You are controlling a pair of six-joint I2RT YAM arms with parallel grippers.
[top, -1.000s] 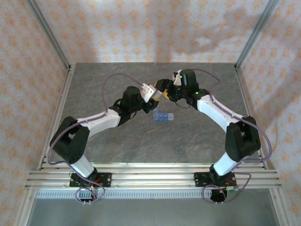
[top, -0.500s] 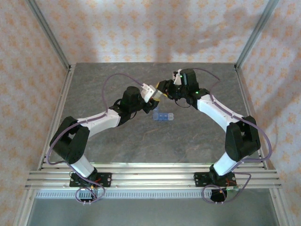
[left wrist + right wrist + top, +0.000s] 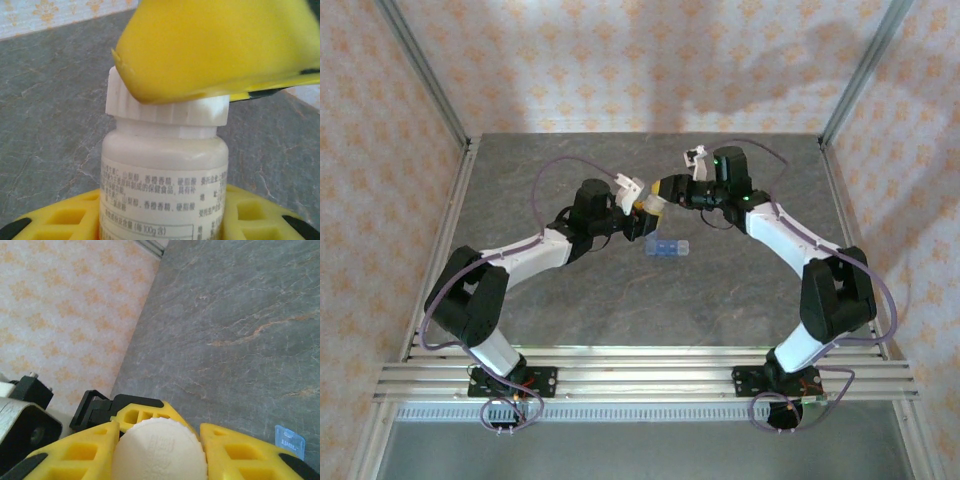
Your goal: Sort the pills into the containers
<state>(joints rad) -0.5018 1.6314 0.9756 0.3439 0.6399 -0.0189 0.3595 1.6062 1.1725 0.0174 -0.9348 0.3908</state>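
I am holding the pill bottle (image 3: pixel 162 170) by its pale, label-printed body, my left claw (image 3: pixel 642 205) clamped on it from both sides. My right claw (image 3: pixel 660 190) is easing open around the ribbed white cap (image 3: pixel 160 447), one yellow finger at each flank. The cap is sitting on the bottle, so I am judging the job to be at its very start. Nothing is poured and I am seeing no loose pills anywhere. The unscrewing is under way; the tipping out and the sorting are waiting.

The light-blue pill box (image 3: pixel 667 248) is lying flat on the table (image 3: pixel 570 300), near the bottle at about five o'clock from where my claws are meeting. It is too small for me to tell whether its compartments are holding anything.

The tabletop is grey and stone-veined. Cream wallpaper (image 3: pixel 620 60) with an orange motif is closing in the far side and both flanks, and aluminium posts (image 3: pixel 420 70) are rising at eleven and one o'clock.
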